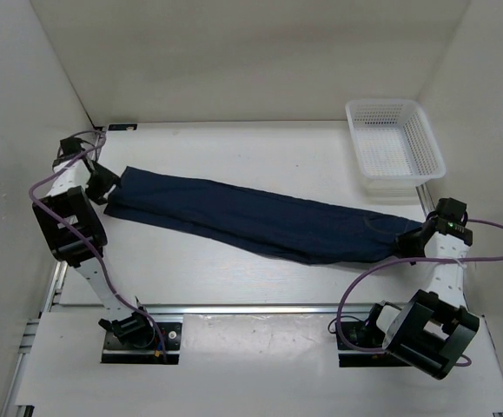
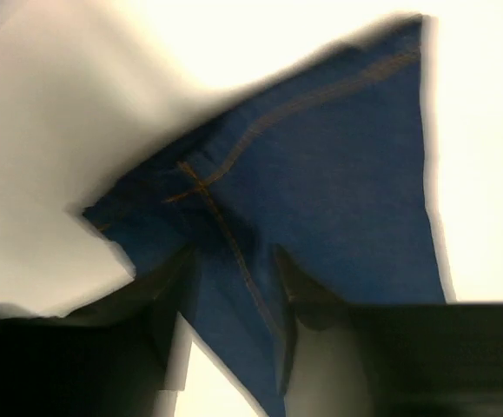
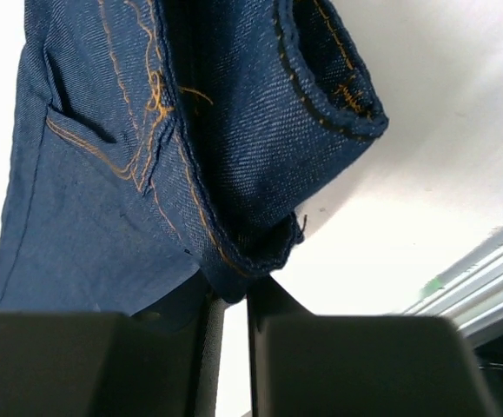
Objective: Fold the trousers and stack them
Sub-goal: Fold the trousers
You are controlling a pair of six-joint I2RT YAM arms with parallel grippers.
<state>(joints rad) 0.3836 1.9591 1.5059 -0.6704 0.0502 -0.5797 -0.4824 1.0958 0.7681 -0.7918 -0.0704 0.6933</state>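
The dark navy trousers (image 1: pixel 260 221) lie stretched in a long diagonal band across the white table, from far left to near right. My left gripper (image 1: pixel 105 187) is at their left end. In the left wrist view the trousers (image 2: pixel 338 200) run between the left gripper's (image 2: pixel 234 295) fingers, which stand apart, with white table showing beside the cloth. My right gripper (image 1: pixel 410 243) is at the right end. In the right wrist view the right gripper (image 3: pixel 234 300) is shut on the stitched edge of the trousers (image 3: pixel 103 217), which hang above the table.
A white mesh basket (image 1: pixel 352 130) stands at the far right, just beyond the right gripper. A metal rail (image 1: pixel 260 310) runs along the near edge between the arm bases. White walls close in the left, back and right sides.
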